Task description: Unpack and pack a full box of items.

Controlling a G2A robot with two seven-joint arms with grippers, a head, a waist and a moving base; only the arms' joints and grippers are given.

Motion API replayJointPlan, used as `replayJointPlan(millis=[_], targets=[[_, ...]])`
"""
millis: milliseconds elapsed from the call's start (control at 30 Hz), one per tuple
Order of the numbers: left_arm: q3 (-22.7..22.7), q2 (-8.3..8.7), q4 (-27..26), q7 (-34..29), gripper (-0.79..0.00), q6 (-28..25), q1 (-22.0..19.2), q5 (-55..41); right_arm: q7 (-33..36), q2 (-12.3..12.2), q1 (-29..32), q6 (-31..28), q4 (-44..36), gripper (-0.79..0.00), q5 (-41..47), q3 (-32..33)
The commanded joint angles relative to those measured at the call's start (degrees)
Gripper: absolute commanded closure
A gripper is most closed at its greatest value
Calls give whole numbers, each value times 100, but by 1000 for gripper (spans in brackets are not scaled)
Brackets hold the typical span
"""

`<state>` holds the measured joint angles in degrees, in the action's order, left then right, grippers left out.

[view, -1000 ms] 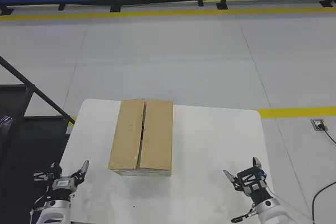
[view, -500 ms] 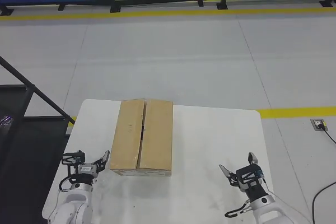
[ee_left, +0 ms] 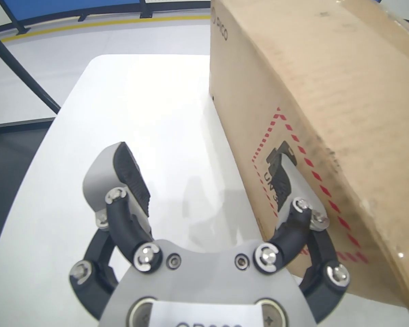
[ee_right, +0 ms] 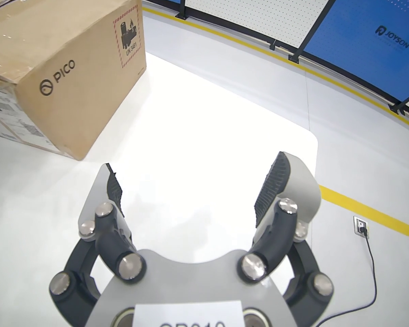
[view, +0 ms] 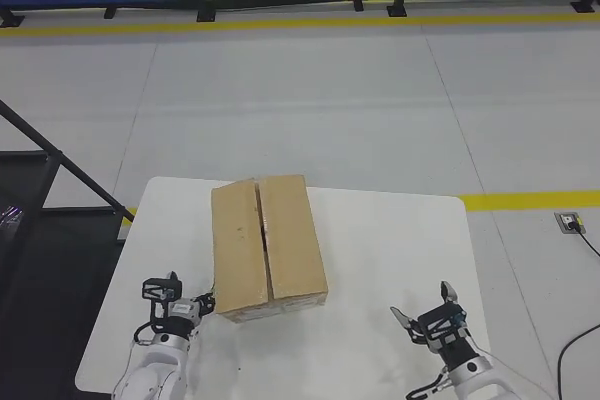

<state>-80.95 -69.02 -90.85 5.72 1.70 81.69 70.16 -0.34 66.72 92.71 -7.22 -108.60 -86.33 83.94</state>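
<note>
**Item:** one cardboard box (view: 268, 245) stands on the white surface (view: 390, 260), left of centre and slightly askew to the surface's edges. Its top flaps are shut and meet along a centre seam (view: 265, 235) running near to far. Glossy tape shows over the top edges in the wrist views.

**Left pincer** (ee_left: 206, 165): released, jaws wide, grasping nothing, and low at the near-left corner of the box. The finger (ee_left: 281, 175) on the box side lies against the left side face, over a red-dashed label (ee_left: 330, 202). The other finger stands over bare surface.

**Right pincer** (ee_right: 195, 171): released, jaws wide, grasping nothing. It is at the near right of the surface, well apart from the box.

**Step in hand:** since the box is closed, unpacking is judged not yet begun. The present step appears to be positioning the box ahead of opening. The left pincer looks placed to push on the side face, not to grip.

**Next move:**
- The box needs to sit square and within reach of both arms.
- The right pincer would have to come across to the right face to steady it, since a push from one side alone is likely to turn the box, not slide it.
- A fingertip must then work into the taped seam to free and lift the flaps. Whether the tape will yield to this cannot be judged from here
</note>
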Motion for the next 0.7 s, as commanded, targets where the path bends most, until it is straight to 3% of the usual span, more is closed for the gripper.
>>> replayJointPlan(millis=[0, 167, 333, 533, 667], targets=[[39, -7, -100, -4, -785, -21, 68, 36, 58, -1, 16, -97, -40, -785, 21, -14], [35, -20, -313, 13, -785, 28, 242, 46, 58, -1, 16, -97, -40, -785, 21, -14], [-186, -22, -165, 32, -785, 243, 246, 11, 58, -1, 16, -97, -40, -785, 21, -14], [-104, -32, -157, 0, -785, 1, 271, 91, -35, 10, -72, -430, -82, -785, 34, -220], [-13, -43, -179, 2, -785, -141, 285, 154, 352, 30, -306, -687, -91, -785, -219, -608]])
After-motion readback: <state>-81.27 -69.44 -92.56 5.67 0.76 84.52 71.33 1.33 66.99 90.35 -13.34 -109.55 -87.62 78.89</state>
